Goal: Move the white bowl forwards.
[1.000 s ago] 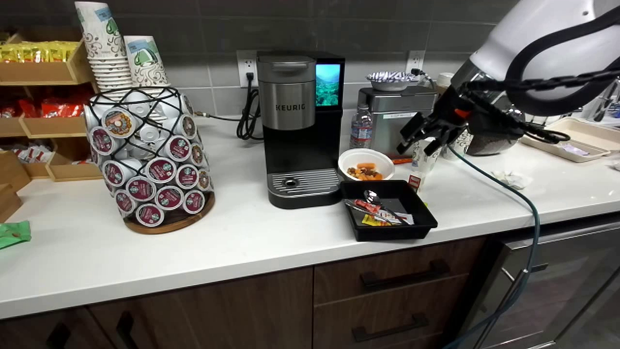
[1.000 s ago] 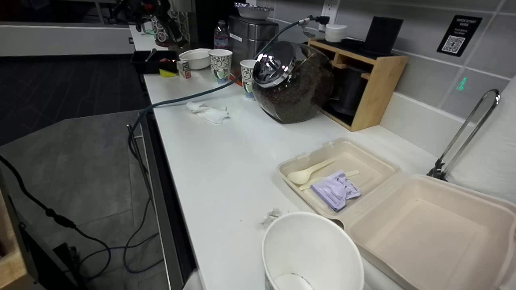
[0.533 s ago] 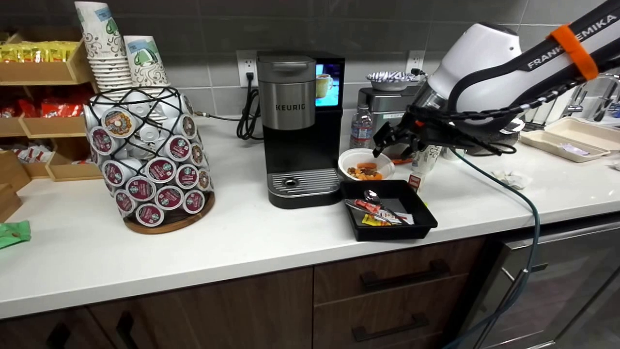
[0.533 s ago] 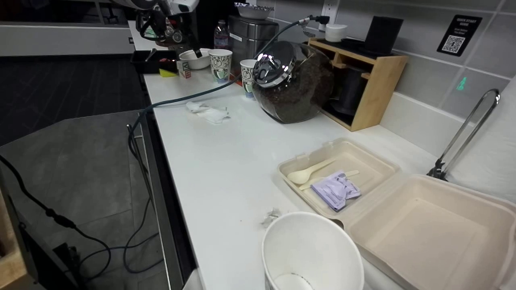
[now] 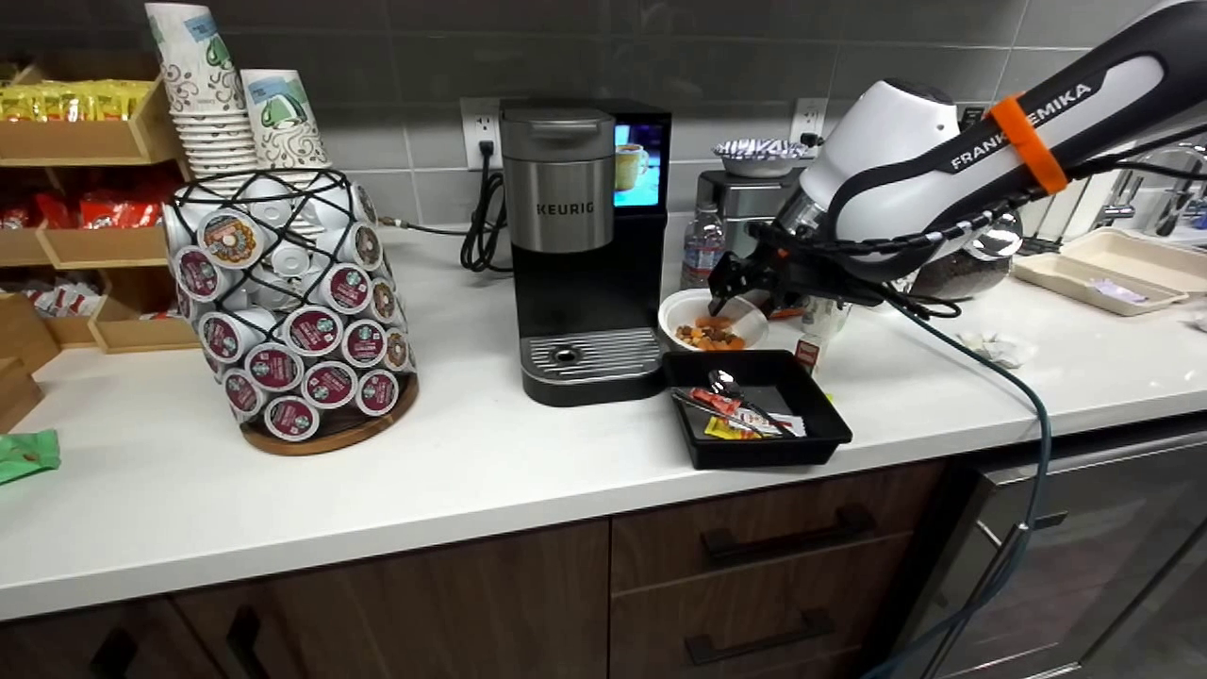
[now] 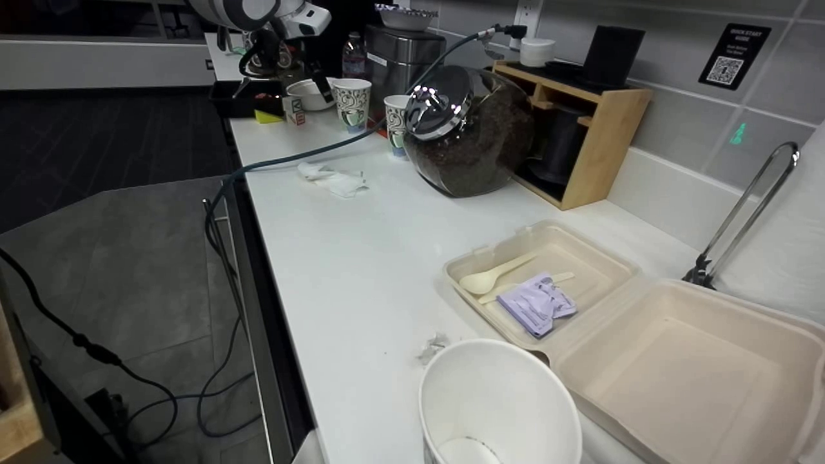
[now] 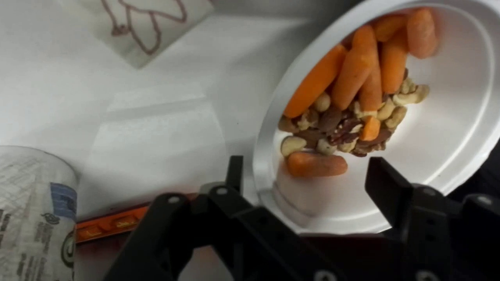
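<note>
On the surface point(image 5: 453, 471) beside the coffee maker point(image 5: 561, 231), the white bowl point(image 7: 449, 132) is bracketed at its rim by wide-parted jaws (1 over the inside, 1 beyond), presumably for a pinch clear of the carrots point(image 7: 353, 76).

Keurig brewer point(image 5: 563, 207) and 2 cup stacks point(image 5: 203, 80) suggest an office kitchenette.
</note>
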You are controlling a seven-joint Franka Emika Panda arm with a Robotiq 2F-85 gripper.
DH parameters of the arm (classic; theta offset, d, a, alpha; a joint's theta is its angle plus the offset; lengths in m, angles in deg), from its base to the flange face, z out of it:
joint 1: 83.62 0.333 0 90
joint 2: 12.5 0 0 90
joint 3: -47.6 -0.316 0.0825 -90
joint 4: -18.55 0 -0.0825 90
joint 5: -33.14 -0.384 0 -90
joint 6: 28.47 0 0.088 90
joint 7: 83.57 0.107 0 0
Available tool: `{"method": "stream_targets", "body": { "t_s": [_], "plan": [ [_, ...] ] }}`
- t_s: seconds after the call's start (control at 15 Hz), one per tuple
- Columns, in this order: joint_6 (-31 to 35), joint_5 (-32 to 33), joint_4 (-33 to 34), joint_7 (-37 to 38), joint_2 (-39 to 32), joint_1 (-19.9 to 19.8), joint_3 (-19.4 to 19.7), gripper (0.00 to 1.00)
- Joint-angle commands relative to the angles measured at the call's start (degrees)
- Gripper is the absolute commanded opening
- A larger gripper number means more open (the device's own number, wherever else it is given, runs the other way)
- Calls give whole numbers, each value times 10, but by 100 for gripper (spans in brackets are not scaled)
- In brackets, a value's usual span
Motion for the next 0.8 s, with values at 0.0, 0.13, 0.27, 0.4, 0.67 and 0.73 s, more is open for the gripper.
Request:
{"method": "stream_targets", "body": {
  "t_s": [0.0, 0.13, 0.27, 0.4, 0.67, 0.73],
  "plan": [
    [-29, -22, 23, 11, -10, 6, 10, 57],
    [-39, -25, 26, 11, -11, 6, 14, 47],
    [-48, -26, 29, 12, -12, 5, 15, 30],
    [-57, -25, 32, 13, -13, 5, 16, 15],
    [-62, -26, 31, 16, -11, 4, 18, 0],
    [-65, -27, 31, 16, -10, 3, 18, 3]
  ]
}}
